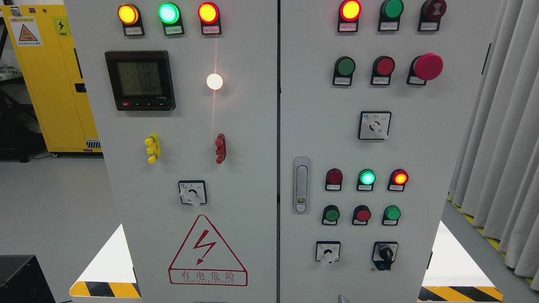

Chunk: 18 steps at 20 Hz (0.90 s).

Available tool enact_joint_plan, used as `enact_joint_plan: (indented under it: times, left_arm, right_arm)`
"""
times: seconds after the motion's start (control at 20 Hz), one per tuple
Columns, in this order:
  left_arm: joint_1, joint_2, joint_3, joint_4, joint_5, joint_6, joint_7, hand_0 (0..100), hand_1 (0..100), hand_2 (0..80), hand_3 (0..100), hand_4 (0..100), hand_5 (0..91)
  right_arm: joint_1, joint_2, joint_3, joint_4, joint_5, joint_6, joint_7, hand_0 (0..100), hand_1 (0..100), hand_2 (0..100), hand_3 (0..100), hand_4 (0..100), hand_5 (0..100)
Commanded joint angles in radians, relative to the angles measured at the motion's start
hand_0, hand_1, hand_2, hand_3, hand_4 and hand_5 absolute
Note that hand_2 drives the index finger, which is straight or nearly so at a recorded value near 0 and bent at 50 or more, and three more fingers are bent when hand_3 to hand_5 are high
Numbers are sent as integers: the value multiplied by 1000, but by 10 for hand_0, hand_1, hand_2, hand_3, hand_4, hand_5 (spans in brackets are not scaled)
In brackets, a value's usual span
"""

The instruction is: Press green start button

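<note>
A grey electrical cabinet with two doors fills the head view. On the right door, a dark green push button sits in the upper row, left of a red button and a big red mushroom button. Lower down are two more green buttons with a red button between them. Above them a green lamp is lit. No robot hand or arm shows clearly.
The left door holds a meter display, lit lamps, a rotary switch and a danger triangle. A door handle and selector switches are on the right door. A yellow cabinet stands left, curtains right. A small grey tip pokes in at the bottom edge.
</note>
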Motion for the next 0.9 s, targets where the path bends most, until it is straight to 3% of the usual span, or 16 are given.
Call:
enact_joint_plan:
  times: [0.0, 0.45, 0.55, 0.6, 0.65, 0.75, 0.85]
  left_arm:
    - [0, 1, 0, 0, 0, 1, -1, 120, 556, 0, 0, 0, 0]
    - [0, 1, 0, 0, 0, 1, -1, 120, 556, 0, 0, 0, 0]
    - [0, -1, 0, 0, 0, 1, -1, 120, 556, 0, 0, 0, 0]
    - [0, -1, 0, 0, 0, 1, -1, 120, 556, 0, 0, 0, 0]
    - [0, 1, 0, 0, 0, 1, -1, 120, 556, 0, 0, 0, 0]
    - [-1, 1, 0, 0, 0, 1, 1, 120, 556, 0, 0, 0, 0]
    - [0, 1, 0, 0, -2, 1, -1, 120, 556, 0, 0, 0, 0]
  right_arm:
    - [2, 0, 0, 2, 0, 1, -1, 659, 727, 0, 34, 97, 34]
    - [-9, 0, -3, 3, 12, 1, 2, 655, 726, 0, 35, 100, 37]
    - [-13, 0, -48, 2, 110, -1, -7, 652, 726, 0, 40, 102, 38]
    - [-15, 1, -69, 3, 188, -1, -27, 566, 740, 0, 255, 390, 269]
    - [-21, 6, -88, 3, 260, -2, -56, 540, 745, 0, 296, 453, 325]
    - [-36, 17, -114, 0, 384, -22, -96, 516, 762, 0, 564, 728, 692]
    - [-50, 27, -137, -12, 487, -41, -102, 527, 781, 0, 697, 849, 808]
